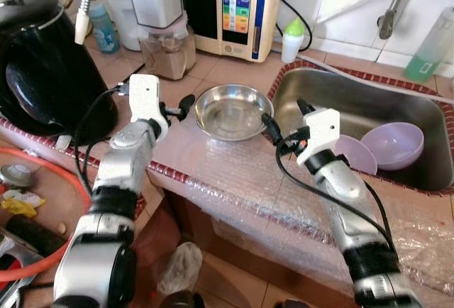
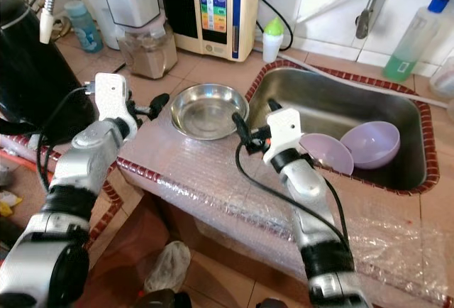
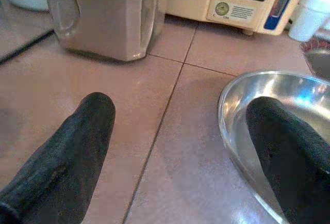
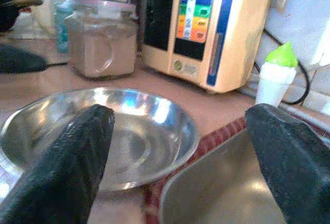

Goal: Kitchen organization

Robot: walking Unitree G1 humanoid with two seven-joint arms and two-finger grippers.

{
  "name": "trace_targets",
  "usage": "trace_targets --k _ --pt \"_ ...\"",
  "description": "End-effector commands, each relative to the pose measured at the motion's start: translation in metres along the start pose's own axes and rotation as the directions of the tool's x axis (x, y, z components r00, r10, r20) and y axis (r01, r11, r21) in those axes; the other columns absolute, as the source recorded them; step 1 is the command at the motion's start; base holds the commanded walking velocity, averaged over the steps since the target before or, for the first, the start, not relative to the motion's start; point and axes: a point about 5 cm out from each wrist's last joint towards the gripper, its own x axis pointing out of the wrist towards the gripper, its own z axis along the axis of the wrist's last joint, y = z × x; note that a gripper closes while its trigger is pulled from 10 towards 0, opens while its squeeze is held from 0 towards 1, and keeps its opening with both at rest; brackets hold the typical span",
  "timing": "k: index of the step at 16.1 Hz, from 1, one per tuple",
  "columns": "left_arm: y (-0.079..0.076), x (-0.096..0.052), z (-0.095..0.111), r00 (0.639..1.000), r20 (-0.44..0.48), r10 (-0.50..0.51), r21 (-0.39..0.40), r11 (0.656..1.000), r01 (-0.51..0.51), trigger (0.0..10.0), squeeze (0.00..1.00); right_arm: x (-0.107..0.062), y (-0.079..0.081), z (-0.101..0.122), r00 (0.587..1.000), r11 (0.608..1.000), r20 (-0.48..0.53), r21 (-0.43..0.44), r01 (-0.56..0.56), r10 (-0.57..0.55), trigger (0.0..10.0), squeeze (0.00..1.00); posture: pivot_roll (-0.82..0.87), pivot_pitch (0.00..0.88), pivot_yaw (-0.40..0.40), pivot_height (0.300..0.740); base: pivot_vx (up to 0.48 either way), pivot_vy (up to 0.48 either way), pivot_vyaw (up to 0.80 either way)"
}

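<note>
A shallow steel bowl (image 1: 234, 111) sits on the tiled counter just left of the sink (image 1: 355, 81). My left gripper (image 1: 181, 107) is open at the bowl's left side; in the left wrist view one of its fingers (image 3: 289, 146) lies over the bowl's rim (image 3: 232, 131) and the other rests above bare tile. My right gripper (image 1: 284, 110) is open at the bowl's right side. One of its fingers (image 4: 72, 157) is over the bowl (image 4: 129, 131) and the other over the sink's edge. Neither gripper holds anything.
Two purple bowls (image 1: 394, 145) lie in the sink. Behind the steel bowl stand a jar of brown powder (image 1: 168, 52), a cream microwave oven (image 1: 237, 10) and a small green-capped bottle (image 1: 292, 38). A black appliance (image 1: 42, 74) is at the left. Bubble wrap (image 1: 234, 173) covers the counter's front.
</note>
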Motion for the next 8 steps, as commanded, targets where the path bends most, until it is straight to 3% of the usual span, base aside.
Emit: trace_targets --k 1,2,6,7,8 --pt "-0.001 0.003 0.001 1.000 -0.018 -0.006 -0.035 0.999 0.006 10.0 0.38 -0.002 0.003 0.001 1.000 1.000 -0.016 -0.014 -0.023 0.022 10.0 0.00 -0.08 0.026 0.106 0.740 0.000 0.000 0.00" --pt "-0.003 0.005 0.000 0.999 -0.031 -0.014 -0.047 0.999 0.013 10.0 0.00 -0.004 0.004 0.003 1.000 1.000 -0.023 -0.010 -0.022 0.021 10.0 0.00 -0.08 0.026 0.106 0.740 0.000 0.000 0.00" --pt "-0.015 0.010 -0.013 0.990 -0.121 -0.075 -0.103 0.993 0.062 10.0 0.00 -0.006 0.008 0.010 0.999 1.000 -0.030 -0.021 -0.020 0.019 10.0 0.00 -0.08 0.022 0.117 0.740 0.000 0.000 0.00" --pt "-0.016 0.011 -0.018 0.985 -0.149 -0.083 -0.122 0.990 0.065 0.0 0.00 -0.005 0.009 0.013 0.999 0.999 -0.032 -0.031 -0.019 0.018 10.0 0.00 -0.08 0.019 0.117 0.740 0.000 0.000 0.00" --pt "-0.017 0.011 -0.022 0.983 -0.164 -0.086 -0.130 0.989 0.065 0.0 0.00 -0.005 0.008 0.014 0.999 0.999 -0.033 -0.035 -0.016 0.015 10.0 0.00 -0.08 0.019 0.117 0.740 0.000 0.000 0.00"
